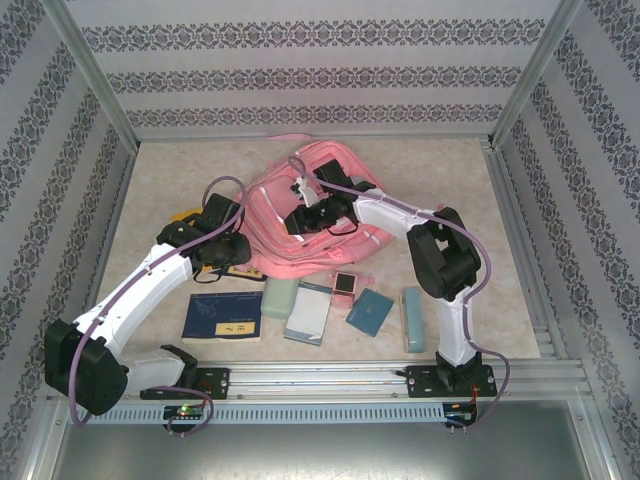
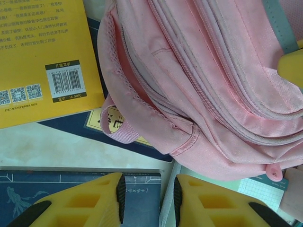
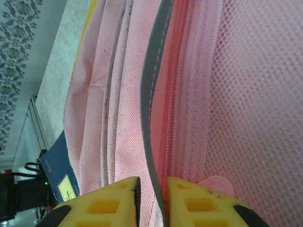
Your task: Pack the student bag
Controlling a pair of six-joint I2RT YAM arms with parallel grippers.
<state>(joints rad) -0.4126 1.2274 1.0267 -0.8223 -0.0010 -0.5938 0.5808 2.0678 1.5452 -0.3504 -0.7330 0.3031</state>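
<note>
While the student bag (image 1: pixel 300 215) lies crumpled in the middle of the table (image 1: pixel 450 170), both arms reach in over it from the near edge. The right gripper (image 1: pixel 305 215) is on top of the bag. In the right wrist view its yellow fingers (image 3: pixel 113 201) sit close together, with the bag's grey-trimmed edge and pink fabric filling the narrow gap between them, so the right gripper (image 3: pixel 152 184) is closing on that edge beside a zip line and mesh panel.

The left gripper (image 1: pixel 230 250) hangs at the bag's left side. In its wrist view the left gripper (image 2: pixel 147 189) has its jaws partly spread with nothing between them, just short of the bag's lower corner (image 2: pixel 203 94).

A yellow book (image 2: pixel 42 61) with a barcode lies against the bag's side, overlapping a navy cover with a yellow label (image 2: pixel 94 124) that the bag's pink loop also lies across.

Along the near edge, clear of the bag, sits a row of things: a dark blue book (image 1: pixel 222 318), a pale green case (image 1: pixel 277 297), a white notebook (image 1: pixel 308 312), a small pink item (image 1: pixel 345 285) just beside the bag's hem, a teal booklet (image 1: pixel 370 311) and a pale teal pencil case (image 1: pixel 413 318) next to the right arm's base.
</note>
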